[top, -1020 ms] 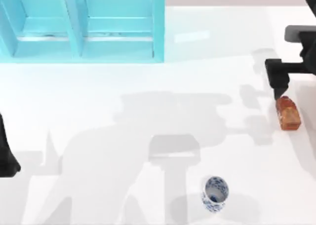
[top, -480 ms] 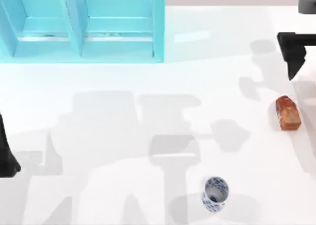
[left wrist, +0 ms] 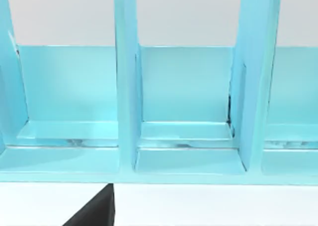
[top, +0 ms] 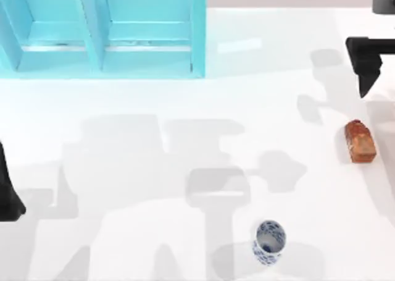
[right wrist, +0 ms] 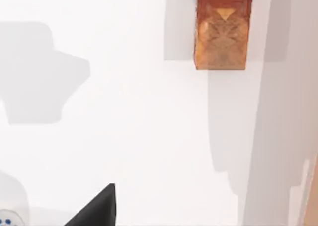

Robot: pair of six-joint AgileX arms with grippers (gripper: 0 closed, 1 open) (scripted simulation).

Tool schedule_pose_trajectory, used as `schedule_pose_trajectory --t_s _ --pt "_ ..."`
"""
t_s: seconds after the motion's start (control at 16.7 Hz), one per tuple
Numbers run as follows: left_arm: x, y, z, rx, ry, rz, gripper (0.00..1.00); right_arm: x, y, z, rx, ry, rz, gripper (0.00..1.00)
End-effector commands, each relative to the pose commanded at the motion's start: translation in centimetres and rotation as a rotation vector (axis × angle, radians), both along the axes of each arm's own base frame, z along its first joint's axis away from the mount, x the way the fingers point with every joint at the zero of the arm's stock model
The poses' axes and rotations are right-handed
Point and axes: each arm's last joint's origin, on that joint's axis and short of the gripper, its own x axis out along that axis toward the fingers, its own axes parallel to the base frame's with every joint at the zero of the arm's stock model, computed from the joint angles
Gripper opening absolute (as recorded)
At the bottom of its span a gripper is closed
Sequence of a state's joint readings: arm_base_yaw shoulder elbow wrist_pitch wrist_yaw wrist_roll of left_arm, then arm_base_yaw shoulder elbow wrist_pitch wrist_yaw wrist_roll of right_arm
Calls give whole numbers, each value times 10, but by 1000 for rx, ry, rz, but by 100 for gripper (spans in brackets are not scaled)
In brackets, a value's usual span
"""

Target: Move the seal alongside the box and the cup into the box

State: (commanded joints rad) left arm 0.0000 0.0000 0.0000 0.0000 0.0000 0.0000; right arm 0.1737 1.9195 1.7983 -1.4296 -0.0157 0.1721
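Our right gripper (top: pixel 365 71) hovers by the right edge, jaw width impossible to tell. The seal (top: pixel 360 142) lies free just below it on the table (top: pixel 154 170) (well apart from the box (top: pixel 105 31)). The cup (top: pixel 269 241) sits farther down-left. Our left arm is parked.

You have a plain white bench (top: pixel 154 108) under you, glossy, lit from above so that soft grey shadows spread over its middle and right side. Along its far edge on the right a pale grey wall (left wrist: pixel 189 15) rises behind the bench.
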Motion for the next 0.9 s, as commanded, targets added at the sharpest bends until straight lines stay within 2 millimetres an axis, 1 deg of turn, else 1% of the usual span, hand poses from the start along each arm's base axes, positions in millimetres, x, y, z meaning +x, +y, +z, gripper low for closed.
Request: schedule_pose_trajectory --t_s 0.12,0.24,0.3,0.48,0.6,0.72,0.78,0.9 --pt "0 0 0 0 0 0 100 -8 19 -5 -1 5 -1 100" --pt "0 0 0 0 0 0 100 -24 47 -14 -4 11 -9 100" --pt "0 0 0 0 0 0 100 -36 63 -19 -6 14 -12 100" --pt "0 0 0 0 0 0 100 -80 111 -37 -20 27 -18 100" --pt "0 0 0 0 0 0 100 -112 134 -49 -27 30 -17 100" --pt "0 0 0 0 0 0 100 -137 146 -57 -27 26 -17 100" --pt "0 0 0 0 0 0 100 -144 149 -59 -24 22 -17 100" --pt "0 0 0 0 0 0 100 -150 151 -60 -20 18 -18 100"
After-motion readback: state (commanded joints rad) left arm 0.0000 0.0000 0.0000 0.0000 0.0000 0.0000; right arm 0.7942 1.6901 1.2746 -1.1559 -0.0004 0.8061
